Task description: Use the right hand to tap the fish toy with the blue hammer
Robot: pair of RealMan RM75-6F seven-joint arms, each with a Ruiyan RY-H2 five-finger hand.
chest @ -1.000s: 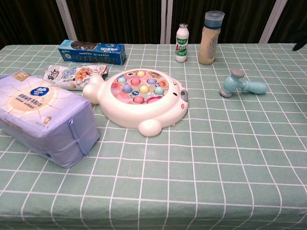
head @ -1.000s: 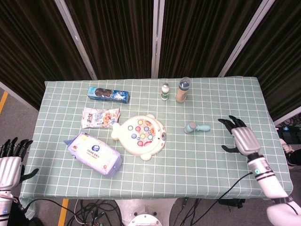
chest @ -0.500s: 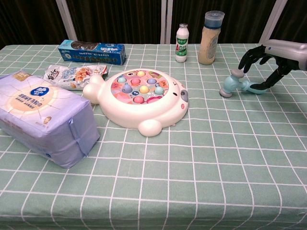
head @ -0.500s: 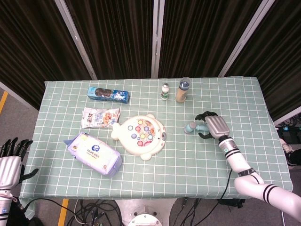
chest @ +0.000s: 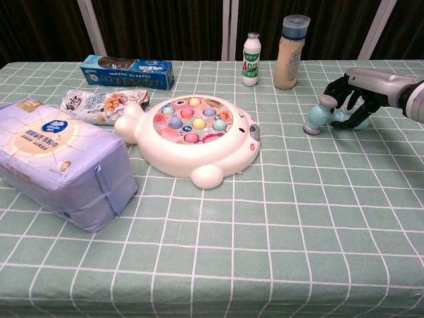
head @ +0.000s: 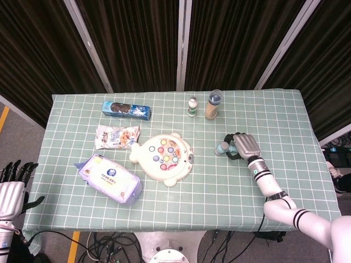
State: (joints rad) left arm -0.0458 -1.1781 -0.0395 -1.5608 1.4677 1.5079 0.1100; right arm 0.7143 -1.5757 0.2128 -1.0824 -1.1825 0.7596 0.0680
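Observation:
The cream fish toy (head: 164, 158) with coloured pegs lies at the middle of the green checked table (head: 181, 197); the chest view shows it too (chest: 192, 136). To its right lies the blue hammer (head: 221, 148), its grey-faced head (chest: 317, 117) pointing toward the fish. My right hand (head: 244, 145) is over the hammer's handle, with fingers curled across it from above and the thumb along its near side. The handle is mostly hidden by the hand, and the hammer rests on the cloth. My left hand (head: 12, 192) hangs off the table's near left corner, fingers spread, holding nothing.
A purple tissue pack (head: 109, 178) sits left of the fish, with a snack bag (head: 117, 137) and a blue box (head: 126, 110) behind it. A small white bottle (head: 192, 106) and a capped jar (head: 213, 104) stand at the back, beyond the hammer.
My right hand swept in from the table's right side to the hammer and its fingers closed around the handle. The hammer and my left hand stayed put.

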